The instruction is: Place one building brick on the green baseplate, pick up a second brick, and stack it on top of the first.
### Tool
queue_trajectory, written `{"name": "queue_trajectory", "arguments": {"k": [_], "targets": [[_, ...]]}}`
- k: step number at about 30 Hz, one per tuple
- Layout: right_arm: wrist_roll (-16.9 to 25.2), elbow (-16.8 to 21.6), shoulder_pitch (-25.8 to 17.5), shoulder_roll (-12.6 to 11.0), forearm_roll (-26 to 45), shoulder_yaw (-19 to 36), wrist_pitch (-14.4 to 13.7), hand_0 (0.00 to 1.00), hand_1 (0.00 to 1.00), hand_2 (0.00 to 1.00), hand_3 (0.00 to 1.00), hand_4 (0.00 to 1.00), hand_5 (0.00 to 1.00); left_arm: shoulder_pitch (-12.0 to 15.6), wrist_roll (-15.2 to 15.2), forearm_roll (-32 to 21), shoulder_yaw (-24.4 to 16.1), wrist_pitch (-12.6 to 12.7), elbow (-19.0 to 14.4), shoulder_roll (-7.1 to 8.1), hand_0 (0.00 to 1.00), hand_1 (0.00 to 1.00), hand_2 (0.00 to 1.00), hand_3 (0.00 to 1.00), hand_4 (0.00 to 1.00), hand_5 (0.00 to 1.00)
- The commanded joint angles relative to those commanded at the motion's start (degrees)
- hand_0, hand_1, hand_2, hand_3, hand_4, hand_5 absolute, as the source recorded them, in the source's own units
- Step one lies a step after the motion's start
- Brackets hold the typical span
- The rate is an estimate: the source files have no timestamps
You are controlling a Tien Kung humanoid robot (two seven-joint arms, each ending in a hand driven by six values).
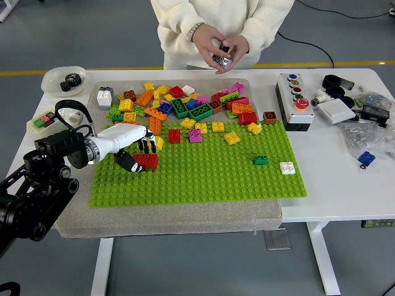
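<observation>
On the green baseplate near its left edge, the left robot hand clasps a red brick, a light, rigid, smooth piece probably best pinched across its flat sides.

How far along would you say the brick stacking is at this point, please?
Early. Nothing looks stacked yet. The left hand grips a red brick low over the green baseplate, near its left edge; whether it is pressed on, I cannot tell. Picking a second brick and stacking it remain.
</observation>
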Motion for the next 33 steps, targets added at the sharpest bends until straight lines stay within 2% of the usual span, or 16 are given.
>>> {"name": "queue_trajectory", "arguments": {"k": [8,18,19,24,25,33], "targets": [[-0.01,0.00,-0.03,-0.05,0.02,0.07,-0.02,0.746,0.657,0.726,0.618,0.840,0.311,0.22,0.83,0.00,-0.45,-1.53,-2.25,0.43,0.594,0.506,0.485,0.556,0.910,0.002],[0.01,0.00,-0.02,-0.04,-0.01,-0.15,0.03,0.746,0.657,0.726,0.618,0.841,0.312,0.10,0.95,0.00,-0.55,-2.53,-2.27,0.24,0.605,0.511,0.487,0.559,0.903,0.002],[0.00,0.00,-0.03,-0.04,-0.02,-0.15,0.04,0.746,0.657,0.726,0.617,0.842,0.313,0.09,0.95,0.00,-0.56,-2.64,-2.31,0.25,0.674,0.551,0.515,0.547,0.854,0.002],[0.01,0.00,-0.05,-0.02,-0.04,-0.24,0.07,0.746,0.657,0.726,0.617,0.842,0.313,0.08,0.81,0.00,-0.75,-3.56,-2.28,0.27,0.674,0.551,0.515,0.547,0.854,0.002],[0.02,0.00,-0.05,-0.02,-0.03,-0.26,0.07,0.746,0.657,0.725,0.617,0.842,0.314,0.09,0.78,0.00,-0.77,-3.59,-2.25,0.26,0.725,0.578,0.530,0.550,0.888,0.018],[0.04,0.00,-0.10,0.01,-0.12,-0.33,0.11,0.746,0.657,0.725,0.618,0.841,0.314,0.06,0.68,0.00,-0.88,-2.98,-2.12,0.18,0.730,0.585,0.536,0.554,0.890,0.023]]}}
